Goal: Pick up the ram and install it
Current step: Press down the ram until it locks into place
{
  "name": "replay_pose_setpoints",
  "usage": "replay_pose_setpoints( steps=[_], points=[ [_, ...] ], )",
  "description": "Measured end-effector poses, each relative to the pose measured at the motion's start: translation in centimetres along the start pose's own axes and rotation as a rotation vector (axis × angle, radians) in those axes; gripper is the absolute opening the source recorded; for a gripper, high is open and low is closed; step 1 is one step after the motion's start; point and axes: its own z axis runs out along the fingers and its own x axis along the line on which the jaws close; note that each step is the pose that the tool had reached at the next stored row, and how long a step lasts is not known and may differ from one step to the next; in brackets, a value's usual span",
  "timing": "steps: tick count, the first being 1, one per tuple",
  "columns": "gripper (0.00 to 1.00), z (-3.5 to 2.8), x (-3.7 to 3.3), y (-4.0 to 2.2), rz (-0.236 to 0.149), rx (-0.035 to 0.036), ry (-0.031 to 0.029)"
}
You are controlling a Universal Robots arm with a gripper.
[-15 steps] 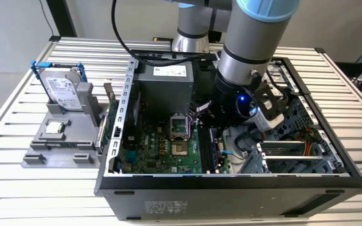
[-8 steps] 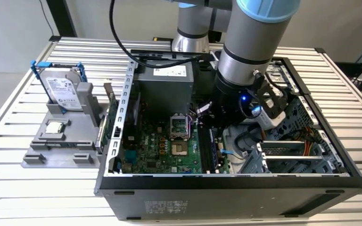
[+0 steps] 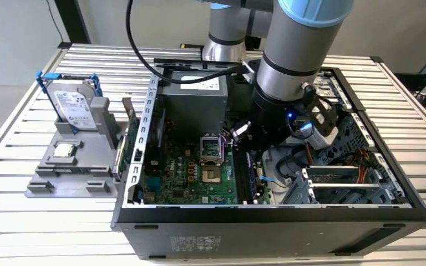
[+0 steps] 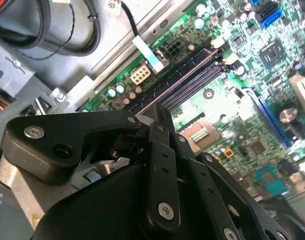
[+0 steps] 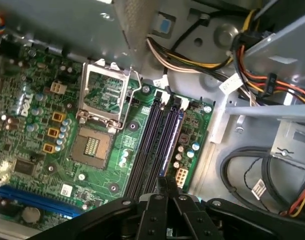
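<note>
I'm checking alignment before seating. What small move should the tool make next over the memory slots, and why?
Probably a slow, straight descent: the tool hangs over the black memory slots, lined up along them in the first wrist view. I cannot tell whether it grips the ram, so verify that first.

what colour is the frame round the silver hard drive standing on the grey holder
Blue, seen best in the exterior view: the frame wraps the upright silver hard drive on the grey holder.
</note>
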Motion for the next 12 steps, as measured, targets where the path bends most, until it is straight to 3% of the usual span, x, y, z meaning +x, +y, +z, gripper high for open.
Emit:
replay_pose_setpoints(
  steps=[12],
  points=[
    [0.00,0.00,0.00,0.00,-0.219,-0.0006,0.0002]
  ],
)
